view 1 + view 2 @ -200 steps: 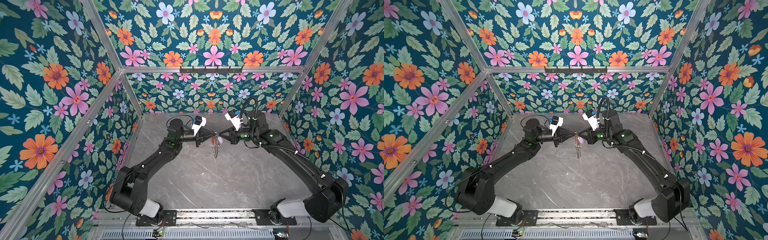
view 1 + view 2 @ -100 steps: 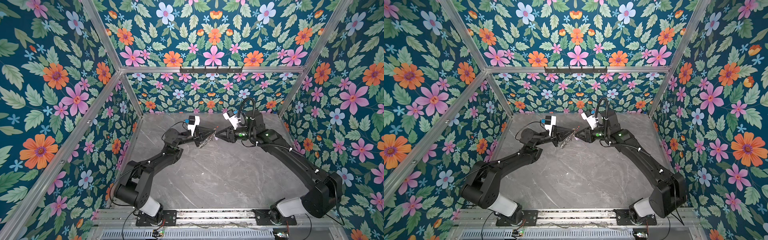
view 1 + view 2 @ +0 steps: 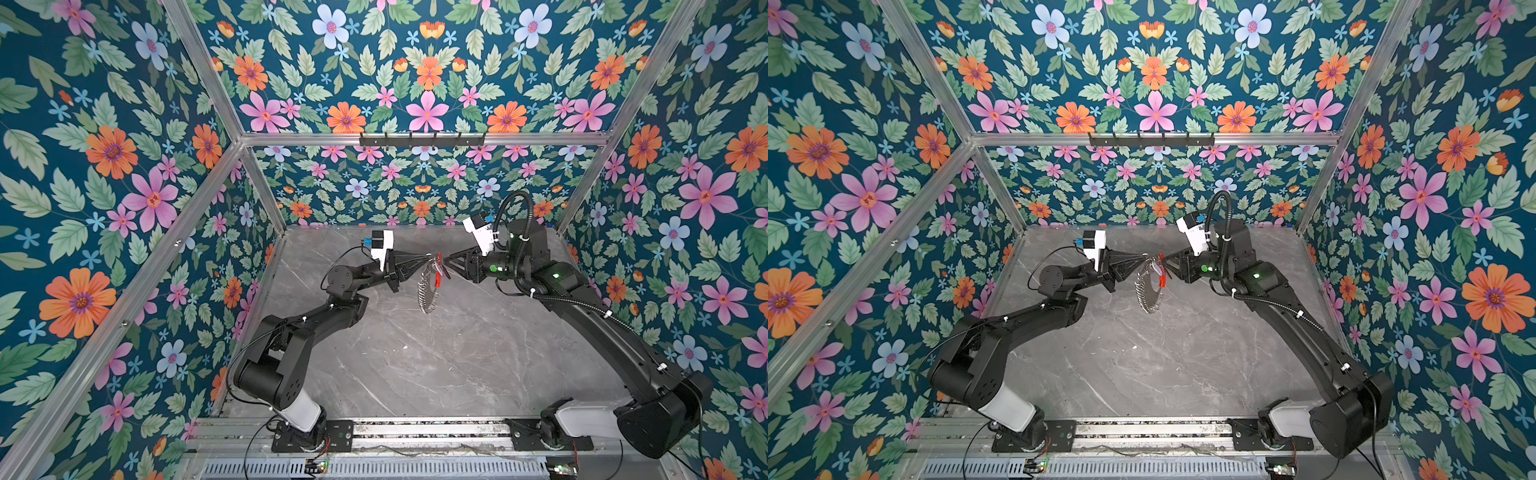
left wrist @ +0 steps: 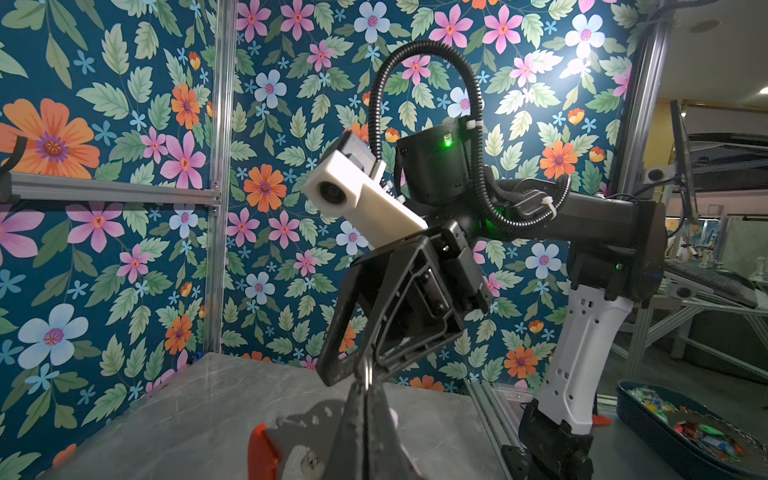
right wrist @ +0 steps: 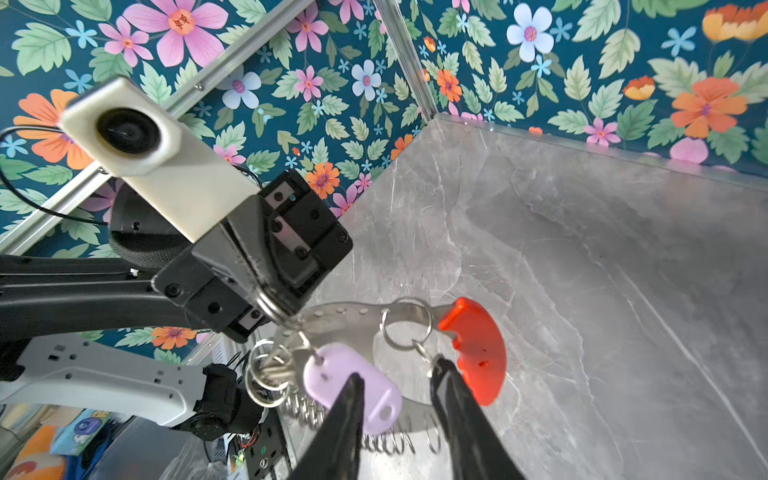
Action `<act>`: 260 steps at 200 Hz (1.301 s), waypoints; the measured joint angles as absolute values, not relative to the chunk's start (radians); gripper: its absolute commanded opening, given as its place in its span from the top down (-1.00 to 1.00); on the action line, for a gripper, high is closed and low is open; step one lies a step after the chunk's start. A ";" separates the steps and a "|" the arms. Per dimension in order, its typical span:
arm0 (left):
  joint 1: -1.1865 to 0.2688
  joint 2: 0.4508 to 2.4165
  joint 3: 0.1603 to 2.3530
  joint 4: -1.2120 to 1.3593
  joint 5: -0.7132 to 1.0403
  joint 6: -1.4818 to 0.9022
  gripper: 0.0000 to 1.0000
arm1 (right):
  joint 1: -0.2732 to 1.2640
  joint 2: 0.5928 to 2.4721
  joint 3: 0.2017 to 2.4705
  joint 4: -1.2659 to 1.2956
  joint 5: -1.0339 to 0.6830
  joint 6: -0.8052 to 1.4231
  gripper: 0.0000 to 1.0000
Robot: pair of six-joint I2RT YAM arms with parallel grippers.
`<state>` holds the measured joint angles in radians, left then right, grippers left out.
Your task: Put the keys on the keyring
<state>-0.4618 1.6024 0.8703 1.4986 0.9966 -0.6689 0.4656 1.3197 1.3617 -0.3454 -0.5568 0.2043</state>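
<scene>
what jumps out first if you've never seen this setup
The loud floral walls boxing in the grey marble table hit first. Then the two arms meet in mid-air near the back, where the keyring dangles from the shut left end effector, its red section and lilac tag right before the open right end effector.

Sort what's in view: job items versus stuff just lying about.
Job: keyring, clamped in the left gripper; lilac key tag hanging from it; right gripper, open beside it.
Lying about: tray of colourful bits beyond the table; hook rail.
</scene>
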 measured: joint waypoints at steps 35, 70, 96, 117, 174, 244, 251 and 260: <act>-0.462 1.624 0.884 1.533 0.997 -0.709 1.00 | 0.478 1.322 1.403 -0.323 -0.577 0.188 0.33; -0.462 1.644 0.899 1.567 0.997 -0.759 1.00 | 0.514 1.362 1.438 -0.317 -0.619 0.160 0.44; -0.462 1.645 0.901 1.578 0.998 -0.779 1.00 | 0.524 1.378 1.442 -0.317 -0.625 0.150 0.60; -0.462 1.647 0.905 1.579 0.999 -0.786 1.00 | 0.530 1.379 1.443 -0.316 -0.629 0.147 0.69; -0.462 1.660 0.915 1.594 1.006 -0.814 1.00 | 0.533 1.391 1.453 -0.316 -0.625 0.131 1.00; -0.461 1.678 0.921 1.607 1.016 -0.827 0.90 | 0.534 1.393 1.462 -0.342 -0.610 0.101 1.00; -0.461 1.679 0.921 1.607 1.020 -0.826 0.81 | 0.534 1.393 1.464 -0.350 -0.606 0.094 1.00; -0.458 1.678 0.921 1.602 1.024 -0.816 0.77 | 0.535 1.393 1.468 -0.363 -0.601 0.081 1.00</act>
